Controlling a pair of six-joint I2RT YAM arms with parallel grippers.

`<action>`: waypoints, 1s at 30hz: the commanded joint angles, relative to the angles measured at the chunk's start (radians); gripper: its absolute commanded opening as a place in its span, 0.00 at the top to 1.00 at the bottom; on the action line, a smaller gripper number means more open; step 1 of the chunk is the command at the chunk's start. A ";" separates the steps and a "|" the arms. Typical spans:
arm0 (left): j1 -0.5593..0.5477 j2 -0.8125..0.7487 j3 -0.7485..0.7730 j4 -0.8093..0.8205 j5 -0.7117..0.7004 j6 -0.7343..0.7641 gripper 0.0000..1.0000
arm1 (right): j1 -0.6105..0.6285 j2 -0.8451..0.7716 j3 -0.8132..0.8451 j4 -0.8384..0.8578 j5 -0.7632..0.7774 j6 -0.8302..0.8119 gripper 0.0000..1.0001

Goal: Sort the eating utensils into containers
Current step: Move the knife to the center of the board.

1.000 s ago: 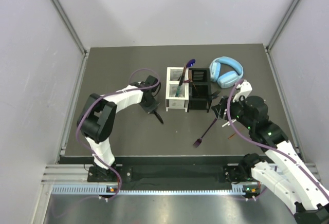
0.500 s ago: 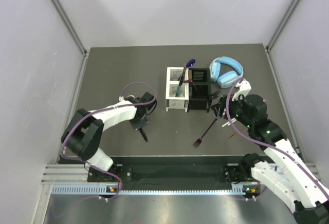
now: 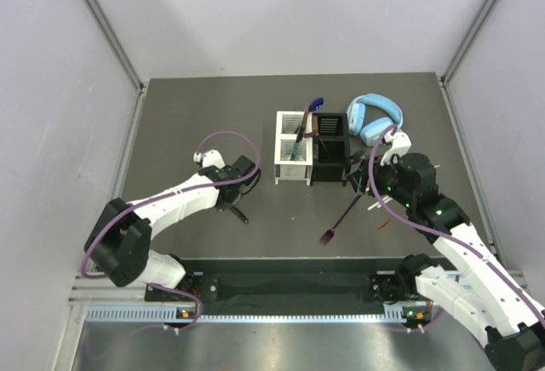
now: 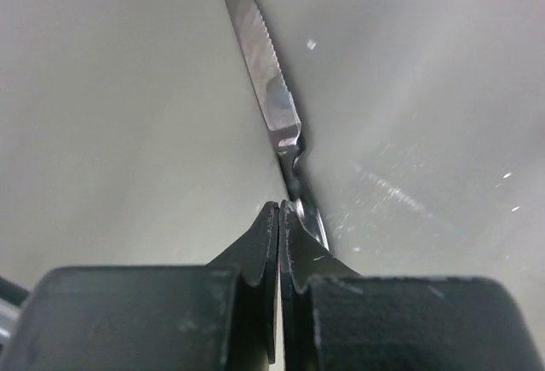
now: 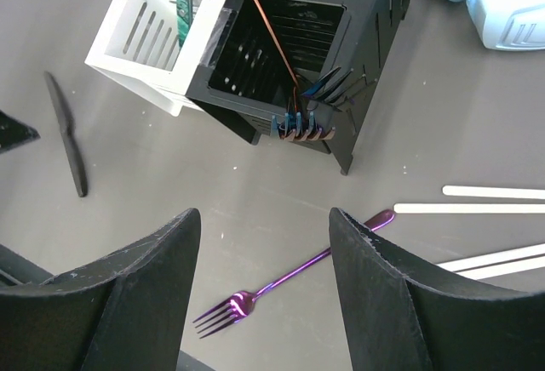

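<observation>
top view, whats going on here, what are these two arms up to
The robot is sorting cutlery into a white caddy and a black caddy, and a few pieces already stand in them. The left pincer is shut at the neck of a knife down at the table, left of the caddies. Whether it actually grips the knife is unclear. The right pincer is open and empty above a purple fork lying in front of the black caddy, with pale sticks beside it.

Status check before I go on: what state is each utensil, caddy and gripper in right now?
knife: lying flat on table
fork: lying flat on table
white sticks: loose on table
white caddy: upright, partly filled
black caddy: upright, partly filled
left gripper: shut, beside the knife
right gripper: open, over the fork
</observation>
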 commanded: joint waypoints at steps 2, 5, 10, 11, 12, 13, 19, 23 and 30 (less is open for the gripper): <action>0.000 0.031 0.064 0.039 -0.074 0.056 1.00 | -0.017 0.019 0.038 0.063 -0.017 0.015 0.37; -0.001 0.090 0.107 -0.033 -0.073 0.012 1.00 | -0.017 0.018 0.042 0.060 -0.012 0.014 0.37; 0.006 0.078 0.068 -0.009 -0.012 -0.003 0.65 | -0.018 0.019 0.042 0.063 -0.015 0.005 0.37; 0.010 0.070 0.064 -0.007 0.002 -0.004 0.64 | -0.018 0.036 0.047 0.060 -0.017 0.001 0.37; 0.013 0.055 0.064 -0.022 0.008 -0.010 0.64 | -0.018 0.048 0.070 0.052 -0.017 0.000 0.37; 0.017 0.044 0.067 -0.028 0.019 -0.018 0.64 | -0.018 0.061 0.087 0.043 -0.008 0.000 0.37; 0.034 0.016 0.125 -0.137 0.039 -0.007 0.63 | -0.055 0.229 0.292 0.041 0.072 0.070 0.35; 0.077 -0.024 0.061 -0.078 0.112 0.034 0.64 | -0.093 0.534 0.502 -0.022 0.137 0.090 0.35; 0.143 -0.019 0.107 -0.096 0.199 0.114 0.64 | -0.133 0.782 0.800 0.018 0.102 0.055 0.33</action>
